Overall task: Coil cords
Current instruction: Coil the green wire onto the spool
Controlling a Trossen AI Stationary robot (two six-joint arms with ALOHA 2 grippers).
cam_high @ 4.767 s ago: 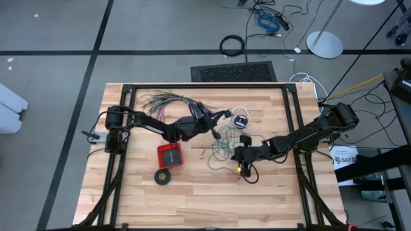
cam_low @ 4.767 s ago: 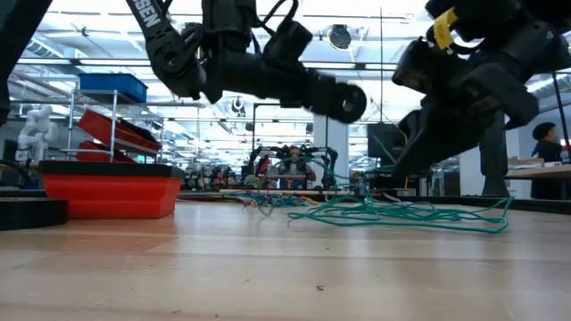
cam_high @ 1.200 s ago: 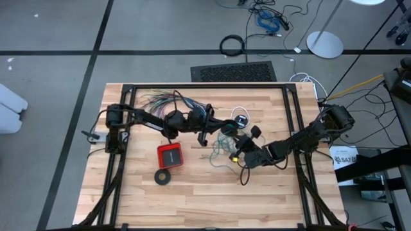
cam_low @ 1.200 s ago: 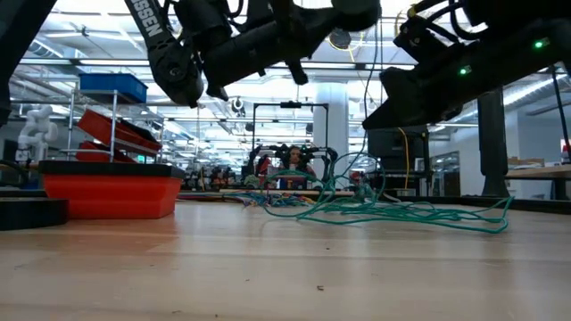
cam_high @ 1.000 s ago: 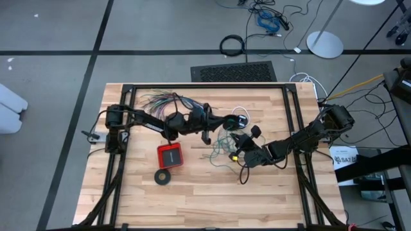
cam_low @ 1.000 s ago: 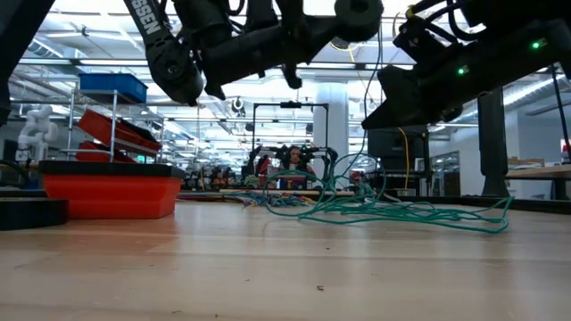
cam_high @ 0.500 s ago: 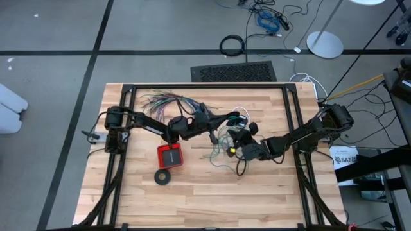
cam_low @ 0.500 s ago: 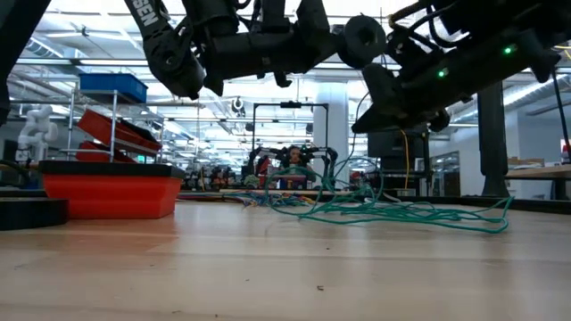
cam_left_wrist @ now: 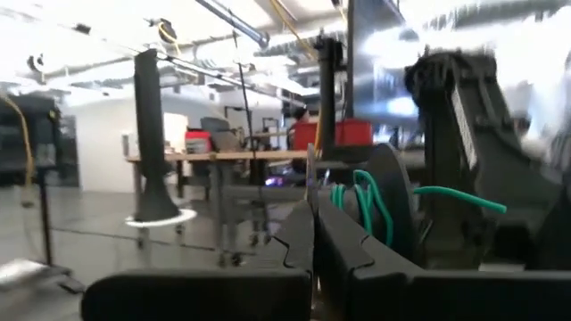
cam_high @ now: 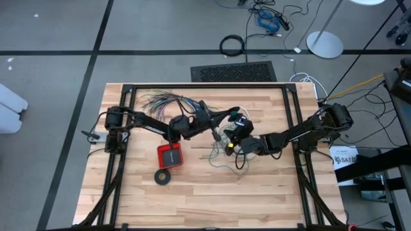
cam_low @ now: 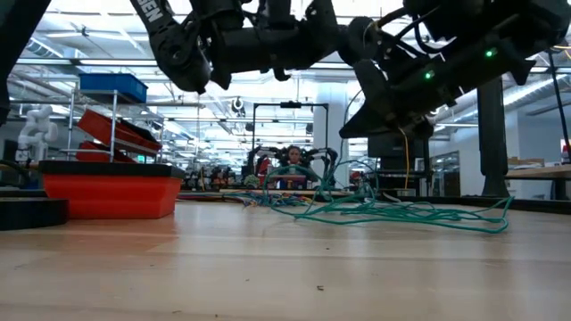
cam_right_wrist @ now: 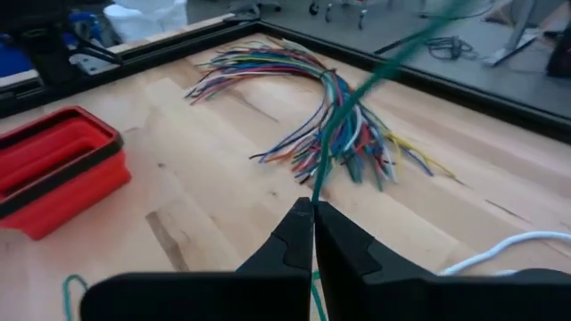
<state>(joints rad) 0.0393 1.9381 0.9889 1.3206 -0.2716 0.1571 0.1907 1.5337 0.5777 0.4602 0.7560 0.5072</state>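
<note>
Your right gripper (cam_right_wrist: 313, 207) has its fingers pressed together on the teal-green wire (cam_right_wrist: 343, 107), which runs taut from the fingertips up over the fanned bundle of coloured wires (cam_right_wrist: 294, 71); the red box (cam_right_wrist: 49, 174) sits off to one side. Your left gripper (cam_left_wrist: 312, 207) is likewise closed, and green loops wrap the dark part of the other arm just past it. Farther back on the table (cam_high: 270, 186), the loose teal tangle lies mid-table under both grippers, with the white cord (cam_high: 240, 110) just beyond.
</note>
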